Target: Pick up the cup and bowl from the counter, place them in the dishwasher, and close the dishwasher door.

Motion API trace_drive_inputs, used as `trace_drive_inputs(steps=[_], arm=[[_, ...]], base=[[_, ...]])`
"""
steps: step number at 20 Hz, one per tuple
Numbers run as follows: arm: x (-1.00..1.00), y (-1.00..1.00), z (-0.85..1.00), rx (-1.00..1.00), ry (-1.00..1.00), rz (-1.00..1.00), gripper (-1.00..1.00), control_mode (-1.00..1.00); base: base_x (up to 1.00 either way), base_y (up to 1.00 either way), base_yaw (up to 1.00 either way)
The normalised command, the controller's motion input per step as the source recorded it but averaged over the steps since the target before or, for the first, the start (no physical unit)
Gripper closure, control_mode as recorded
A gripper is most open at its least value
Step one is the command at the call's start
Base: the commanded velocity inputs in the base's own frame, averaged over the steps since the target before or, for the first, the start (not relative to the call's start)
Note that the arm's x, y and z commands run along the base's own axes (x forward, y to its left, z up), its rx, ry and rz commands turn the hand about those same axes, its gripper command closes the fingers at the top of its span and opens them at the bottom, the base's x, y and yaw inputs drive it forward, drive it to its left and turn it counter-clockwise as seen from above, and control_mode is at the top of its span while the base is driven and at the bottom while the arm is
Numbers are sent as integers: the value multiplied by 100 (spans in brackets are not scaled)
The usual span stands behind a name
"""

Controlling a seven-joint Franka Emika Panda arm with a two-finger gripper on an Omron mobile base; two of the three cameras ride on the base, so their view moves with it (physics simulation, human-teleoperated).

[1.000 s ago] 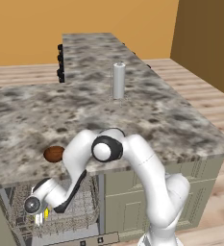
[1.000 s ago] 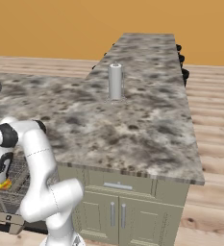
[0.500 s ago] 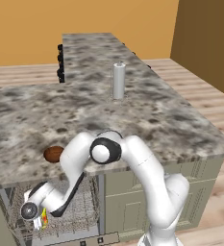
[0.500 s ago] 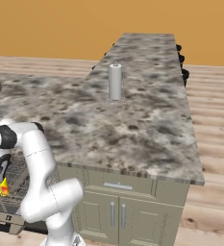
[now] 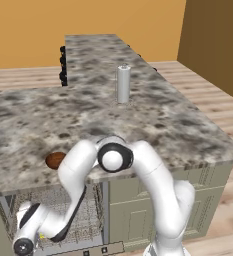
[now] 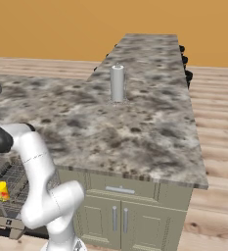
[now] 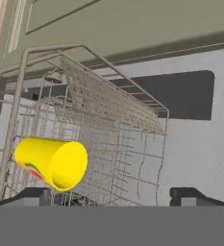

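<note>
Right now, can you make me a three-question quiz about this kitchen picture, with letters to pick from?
1. Where is the cup?
A. On the counter
B. In the dishwasher's wire rack
C. On the floor

2. What colour is the bowl?
A. Reddish-brown
B. Blue
C. White

3. How are the robot's fingers?
A. Squeezing the cup
B. Squeezing the bowl
C. Spread apart, holding nothing

Answers:
1. B, the yellow cup lies on its side among the grey wires of the rack.
2. A, the bowl sits dark reddish-brown at the counter edge above the dishwasher.
3. C, the two tips stand wide apart in the hand view and the cup lies free of them.
</note>
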Motion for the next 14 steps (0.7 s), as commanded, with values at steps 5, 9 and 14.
trace_drive_inputs(steps=[5, 9, 14], arm=[[-13, 0, 83, 21, -14, -6, -100, -100], [0, -11, 58, 26, -4, -9, -100, -100], [7, -51, 29, 25, 0, -9, -100, -100]], base=[[0, 0, 0], [0, 0, 0], [0, 0, 0]])
